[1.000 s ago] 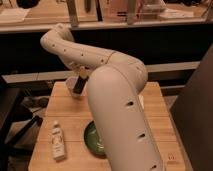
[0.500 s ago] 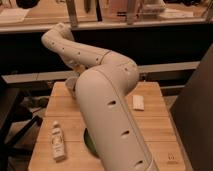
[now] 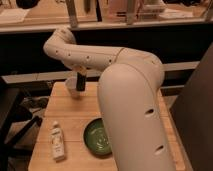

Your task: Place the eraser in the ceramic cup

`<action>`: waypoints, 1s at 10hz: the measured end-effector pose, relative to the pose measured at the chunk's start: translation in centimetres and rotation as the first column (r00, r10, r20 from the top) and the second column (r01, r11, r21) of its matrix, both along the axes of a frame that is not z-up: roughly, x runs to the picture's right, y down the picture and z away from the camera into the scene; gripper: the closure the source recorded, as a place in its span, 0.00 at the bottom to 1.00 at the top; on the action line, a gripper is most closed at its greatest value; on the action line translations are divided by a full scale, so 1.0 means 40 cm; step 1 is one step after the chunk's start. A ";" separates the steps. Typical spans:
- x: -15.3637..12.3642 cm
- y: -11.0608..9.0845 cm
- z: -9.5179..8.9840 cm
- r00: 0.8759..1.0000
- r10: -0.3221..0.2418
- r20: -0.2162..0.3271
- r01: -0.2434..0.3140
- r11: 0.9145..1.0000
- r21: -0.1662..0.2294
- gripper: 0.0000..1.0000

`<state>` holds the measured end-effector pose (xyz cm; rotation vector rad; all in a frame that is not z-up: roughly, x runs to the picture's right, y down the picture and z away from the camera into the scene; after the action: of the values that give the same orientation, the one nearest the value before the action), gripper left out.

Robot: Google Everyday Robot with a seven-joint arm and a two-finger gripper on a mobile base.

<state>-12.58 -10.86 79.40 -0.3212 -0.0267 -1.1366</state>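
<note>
My gripper (image 3: 80, 75) hangs from the white arm over the far left corner of the wooden table (image 3: 75, 117). It is shut on the eraser (image 3: 80, 82), a flat black slab held upright. The ceramic cup (image 3: 71, 88) is a small whitish cup standing just left of and below the eraser. The eraser's lower end appears below the cup's rim, touching or nearly touching its right side. I cannot tell whether it is inside the cup.
A wide green bowl (image 3: 98, 136) sits at the table's front middle. A white bottle (image 3: 58, 141) lies at the front left. My bulky white arm (image 3: 132, 110) covers the table's right half. A dark shelf runs behind the table.
The arm's big link has swung across and now hides the small white block on the right. The gripper has stayed by the cup at the far left corner.
</note>
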 end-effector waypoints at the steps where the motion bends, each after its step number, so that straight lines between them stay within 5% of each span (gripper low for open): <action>1: -0.018 -0.005 -0.006 0.998 -0.048 0.028 0.047 0.999 0.026 1.00; 2: -0.016 -0.014 -0.005 0.994 -0.097 0.052 0.094 0.994 0.047 1.00; 6: -0.030 -0.055 0.002 0.978 -0.149 0.143 0.131 0.982 0.133 1.00; 10: -0.050 -0.101 0.018 0.947 -0.171 0.271 0.119 0.973 0.198 1.00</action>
<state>-14.58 -14.90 80.12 0.0054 -0.1570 -1.3157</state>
